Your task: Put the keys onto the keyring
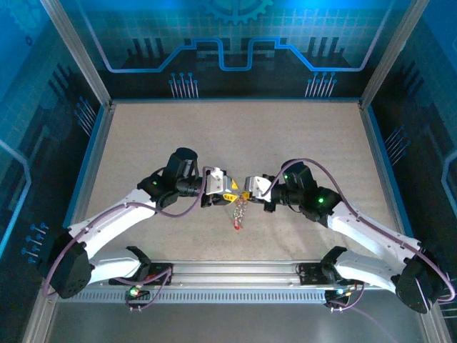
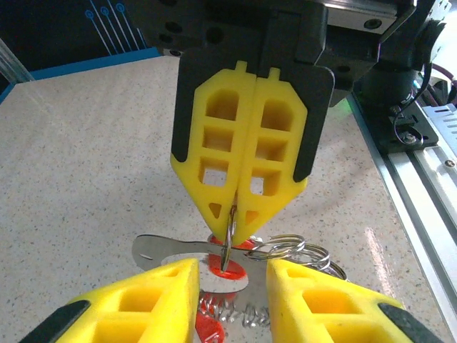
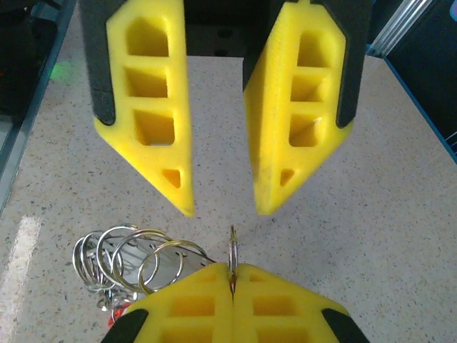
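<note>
My right gripper [image 3: 232, 271] is shut on a thin silver ring of the keyring [image 3: 233, 246], which I see edge-on, upright between its yellow pads. Looped silver rings [image 3: 132, 257] bunch to the left of it. In the left wrist view the same gripper [image 2: 233, 218] pinches the ring [image 2: 228, 246] from above. A flat silver key [image 2: 161, 250] with a red head [image 2: 235, 271] lies just under it. My left gripper [image 2: 232, 270] faces it, open, its fingers either side of the key without touching. From above, the bundle [image 1: 239, 213] dangles between both grippers.
A coiled silver chain [image 2: 232, 311] and a second red tag [image 2: 207, 330] hang beneath the key. The speckled beige table [image 1: 178, 136] stretches away behind the arms. A metal rail [image 1: 235, 275] runs along the near edge, and framed walls close the sides.
</note>
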